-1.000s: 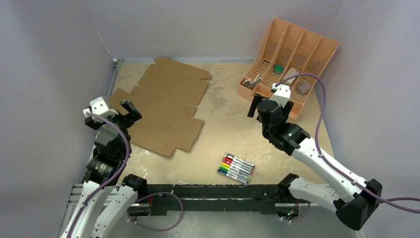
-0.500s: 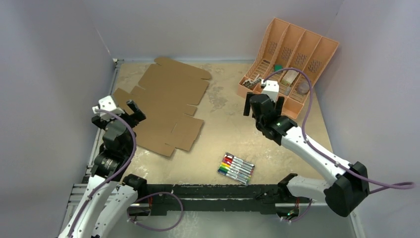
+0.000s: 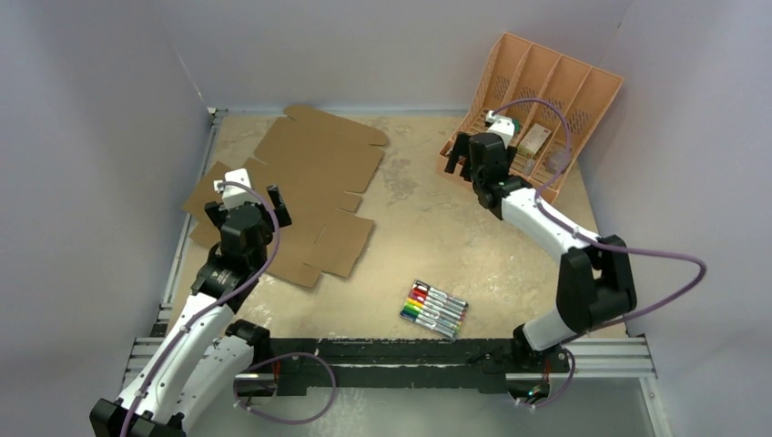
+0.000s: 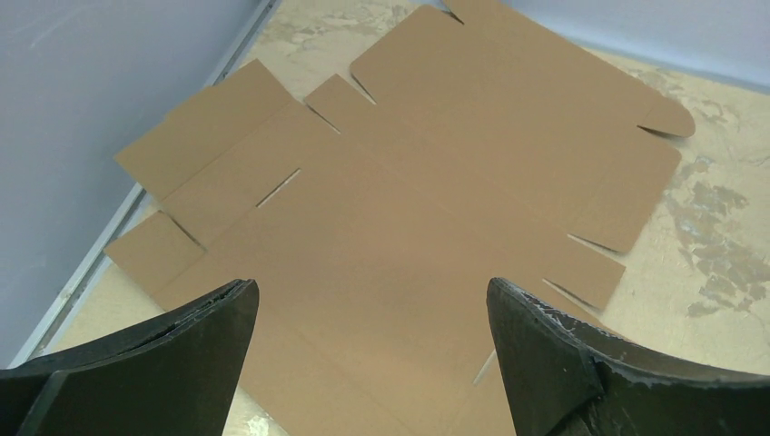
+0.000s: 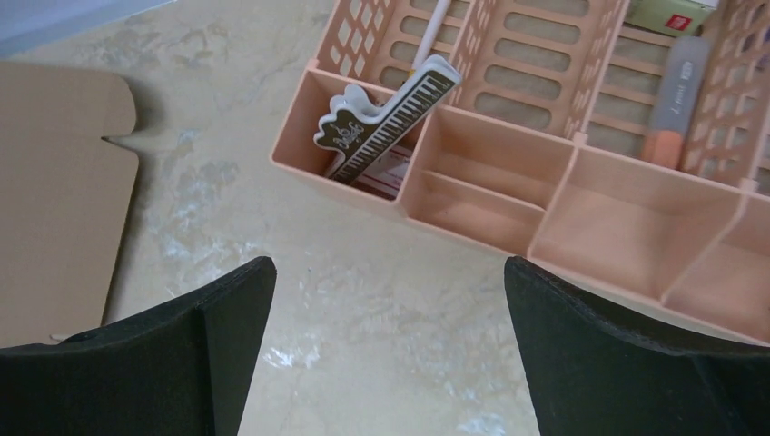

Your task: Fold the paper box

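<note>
Over at the table's [image 3: 428, 237] left side — paper box [image 3: 305, 182] lying flat, unfolded.
Left gripper [image 4: 368, 309] hangs above the sheet's near-left part, fingers spread wide, holding nothing. The sheet's long axis runs away toward the back wall. Right gripper [image 5: 390, 272], also spread and empty, sits well apart by the peach organizer [image 3: 546, 91] — so the left arm looks better placed.

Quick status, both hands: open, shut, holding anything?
Left hand: open, empty, over the flat brown cardboard sheet.
Right hand: open, empty, by the peach plastic slotted organizer.
</note>
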